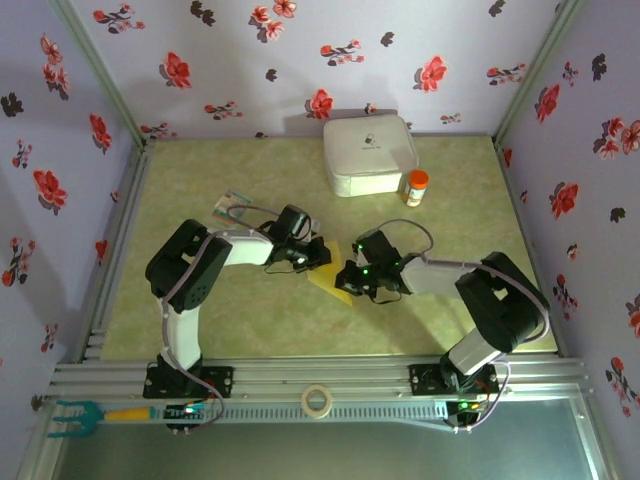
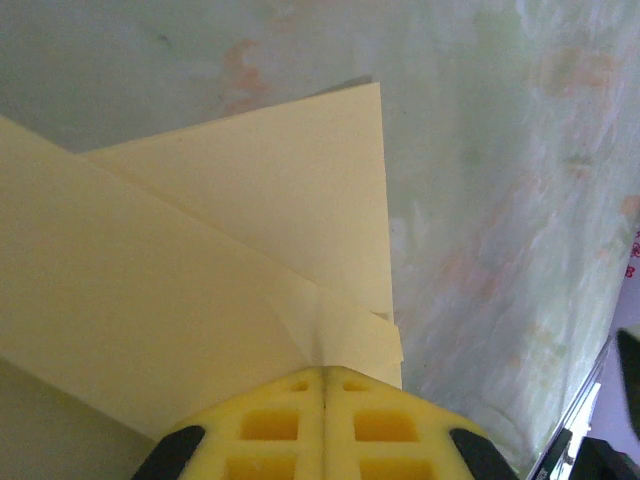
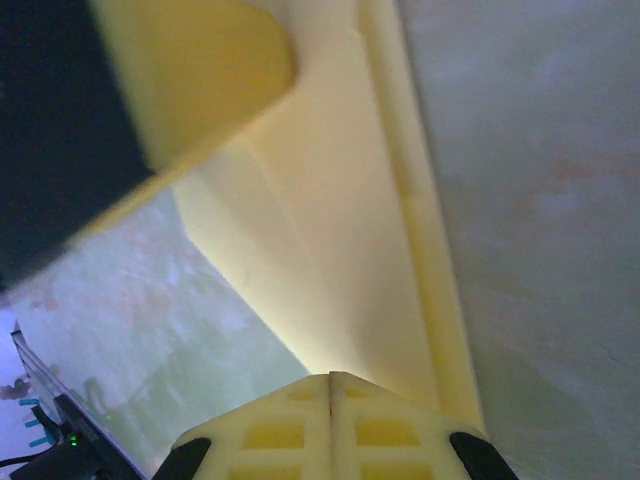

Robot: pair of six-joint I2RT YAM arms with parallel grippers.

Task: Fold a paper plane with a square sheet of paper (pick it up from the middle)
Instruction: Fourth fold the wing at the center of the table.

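The square sheet of paper is yellow and folded into overlapping layers, held low over the table between both arms. In the left wrist view the paper shows slanted creases and a pointed flap. My left gripper is shut on one edge of it, the jaws pressed together. In the right wrist view the paper runs away as a long narrow folded strip, and my right gripper is shut on its near end. From above, the left gripper and right gripper almost meet and hide most of the paper.
A white rounded box stands at the back, with an orange-capped bottle beside it. A teal-and-white card lies behind the left forearm. A tape roll sits on the front rail. The left gripper's finger looms close in the right wrist view.
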